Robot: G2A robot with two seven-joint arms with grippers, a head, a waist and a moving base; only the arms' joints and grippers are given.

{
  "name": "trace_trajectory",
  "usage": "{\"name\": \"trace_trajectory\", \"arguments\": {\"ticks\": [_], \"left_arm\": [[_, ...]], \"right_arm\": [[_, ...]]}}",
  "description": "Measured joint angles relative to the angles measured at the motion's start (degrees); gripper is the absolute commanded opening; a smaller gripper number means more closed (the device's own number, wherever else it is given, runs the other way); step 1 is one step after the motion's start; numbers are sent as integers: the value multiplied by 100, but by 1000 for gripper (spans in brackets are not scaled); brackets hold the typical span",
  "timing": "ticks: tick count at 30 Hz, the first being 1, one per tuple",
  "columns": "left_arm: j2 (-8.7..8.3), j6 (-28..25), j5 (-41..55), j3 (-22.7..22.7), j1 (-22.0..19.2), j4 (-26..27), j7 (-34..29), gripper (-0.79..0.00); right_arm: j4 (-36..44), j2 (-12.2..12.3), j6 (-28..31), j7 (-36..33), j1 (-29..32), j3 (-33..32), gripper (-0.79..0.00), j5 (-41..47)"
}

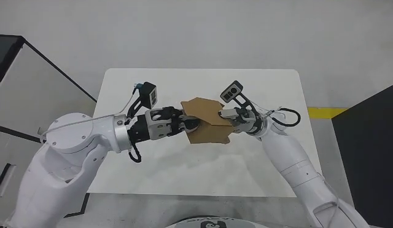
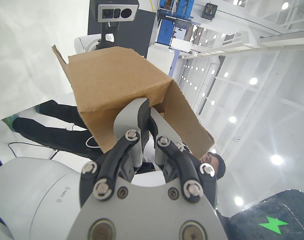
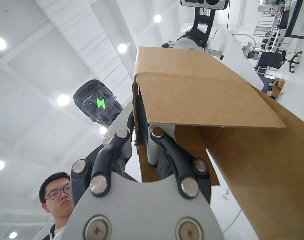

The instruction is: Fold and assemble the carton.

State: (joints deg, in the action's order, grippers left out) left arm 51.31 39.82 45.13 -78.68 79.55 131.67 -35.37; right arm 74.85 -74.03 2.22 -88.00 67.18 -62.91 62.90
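Though partly folded, brown open-flapped carton (image 1: 207, 121)

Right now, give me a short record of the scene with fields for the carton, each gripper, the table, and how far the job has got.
carton: brown cardboard, partly opened into a box shape, end flaps not closed
left gripper: shut on one edge of the carton
right gripper: shut on a panel at the opposite side
table: white, with the carton held over its middle
progress: folding not finished
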Motion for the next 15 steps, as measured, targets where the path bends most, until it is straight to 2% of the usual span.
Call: {"name": "trace_trajectory", "arguments": {"ticks": [7,15], "left_arm": [[11,-11,-55,217,-26,-42,-17,-785],[5,-4,-7,44,-18,16,86,-785]], "right_arm": [[0,0,0,0,0,0,-785,0],[0,0,0,0,0,0,-785,0]]}}
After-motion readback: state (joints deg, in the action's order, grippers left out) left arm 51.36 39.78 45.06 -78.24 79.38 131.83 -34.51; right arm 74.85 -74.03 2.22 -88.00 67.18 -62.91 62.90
